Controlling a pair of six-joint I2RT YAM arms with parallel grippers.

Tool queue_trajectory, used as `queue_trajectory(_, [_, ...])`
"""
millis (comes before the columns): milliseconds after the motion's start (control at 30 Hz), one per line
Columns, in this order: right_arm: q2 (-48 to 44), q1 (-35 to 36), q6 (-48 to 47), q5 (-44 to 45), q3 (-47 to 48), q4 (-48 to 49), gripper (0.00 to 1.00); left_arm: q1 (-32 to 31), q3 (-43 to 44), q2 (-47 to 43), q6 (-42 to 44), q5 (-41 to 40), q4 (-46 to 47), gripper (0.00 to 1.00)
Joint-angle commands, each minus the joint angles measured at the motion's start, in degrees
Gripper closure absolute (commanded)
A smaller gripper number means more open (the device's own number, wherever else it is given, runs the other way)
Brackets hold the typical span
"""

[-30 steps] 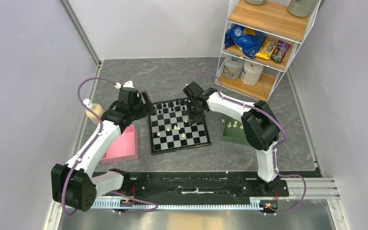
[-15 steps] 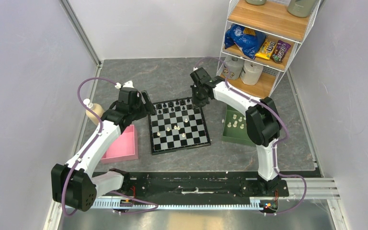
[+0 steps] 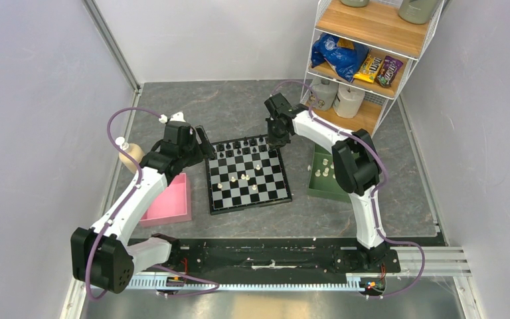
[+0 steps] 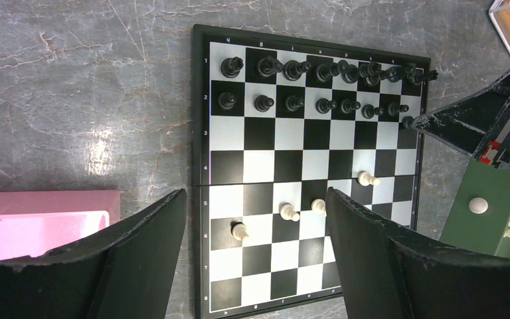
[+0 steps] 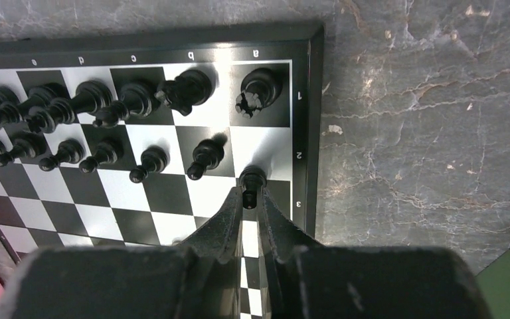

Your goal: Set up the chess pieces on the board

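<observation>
Grey marbled tabletop (image 3: 239, 106) carries the flat black-and-white checked chessboard (image 4: 259, 133) at its middle. On the board I count sixteen small black chess pieces (image 4: 295, 68). Eight stand in the far row and seven pawns in the row before it. One more black pawn (image 5: 252, 177) is pinched between the closed fingers of my right hand (image 5: 251, 193) at the board's far right edge; whether it touches the square I cannot tell. Six cream-white pieces (image 4: 288, 212) stand scattered toward the board's near half.

My right arm bends over the board's right side, wrist pointing down. My left hand (image 4: 255, 196) hovers above the board's left edge, fingers spread wide with nothing between them.

Right of the board, a green square tray (image 3: 315, 189) holds several more white pieces, partly hidden by the arm. Left of the board lies a pink square tray (image 3: 172, 206).
</observation>
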Motion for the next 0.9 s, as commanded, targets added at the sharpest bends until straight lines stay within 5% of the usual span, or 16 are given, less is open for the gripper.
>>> queue_trajectory(0, [1.2,-0.6,-0.5,0.3,3.6,0.5,0.85,0.4,-0.1,-1.6,1.6,-1.0,0.8,0.17])
queue_trajectory(400, [2.7,-1.0,-0.8,1.7,4.4,0.5,0.8,0.4,0.1,-1.2,1.7,-0.7,0.9,0.17])
queue_trajectory(867, [-4.2,-1.1,-2.2,0.7,2.4,0.4,0.55,0.4,0.5,-0.5,1.6,-0.2,1.3,0.17])
